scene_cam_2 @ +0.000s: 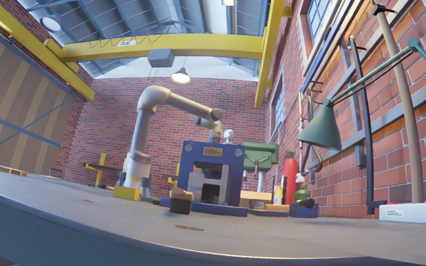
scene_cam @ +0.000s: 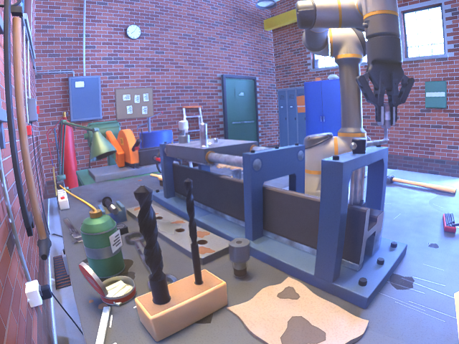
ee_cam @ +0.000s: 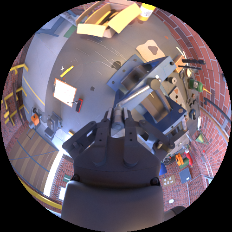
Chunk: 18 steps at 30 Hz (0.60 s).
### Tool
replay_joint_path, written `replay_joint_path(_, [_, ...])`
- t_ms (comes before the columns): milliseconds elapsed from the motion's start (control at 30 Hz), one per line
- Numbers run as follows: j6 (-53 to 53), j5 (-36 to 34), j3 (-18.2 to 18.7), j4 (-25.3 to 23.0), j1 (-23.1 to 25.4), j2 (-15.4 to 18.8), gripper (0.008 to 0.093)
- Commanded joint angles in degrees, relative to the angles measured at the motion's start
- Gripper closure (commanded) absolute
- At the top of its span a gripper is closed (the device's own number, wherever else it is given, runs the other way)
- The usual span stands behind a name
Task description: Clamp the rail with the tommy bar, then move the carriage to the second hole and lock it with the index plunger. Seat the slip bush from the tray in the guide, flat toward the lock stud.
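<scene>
On the bench stands a blue fixture (scene_cam: 281, 207) with a dark rail (scene_cam: 289, 214) through its frames. At its near end frame a black clamp hub (scene_cam: 359, 145) carries the steel tommy bar (ee_cam: 135, 94), which sticks out sideways. My gripper (scene_cam: 385, 120) is above that end, its fingers closed on the bar's knob end (ee_cam: 118, 111). The grey carriage (scene_cam: 207, 148) sits on guide rods at the far end, with upright pins on top. The slip bush (scene_cam: 239, 255) stands on the bench beside a tray plate (scene_cam: 181, 231).
Behind the fixture are my arm's base (scene_cam: 322, 159), blue lockers and a green door. A drill bit block (scene_cam: 181, 300), green canister (scene_cam: 102, 242), open tin and stained rag (scene_cam: 296, 314) crowd the near bench. A red hex key set (scene_cam: 449, 222) lies right.
</scene>
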Motion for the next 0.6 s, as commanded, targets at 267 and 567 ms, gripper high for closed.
replay_joint_path(267, [0.6, 0.3, -1.2, -0.4, 0.7, 1.2, 0.0934])
replay_joint_path(567, [1.2, 0.3, -2.5, -0.4, 1.2, 2.4, 0.0934])
